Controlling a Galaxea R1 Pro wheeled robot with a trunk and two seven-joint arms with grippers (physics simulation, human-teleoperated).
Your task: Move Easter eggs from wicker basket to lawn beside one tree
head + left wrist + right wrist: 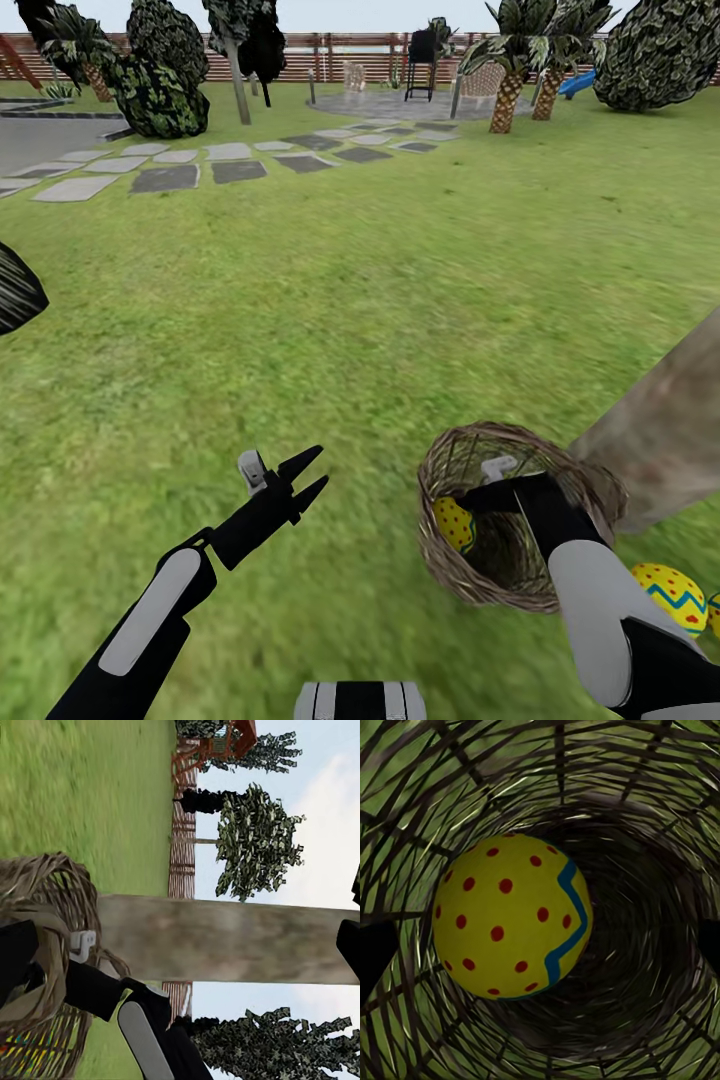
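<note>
lawn, fenced garden | right gripper inside wicker basket, lower right, jaws spread, egg between, ungrasped | left gripper open, empty

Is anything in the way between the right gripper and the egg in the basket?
Nothing visible. The right gripper is already inside the basket, and its wrist view looks straight at the egg with only open space between.
</note>
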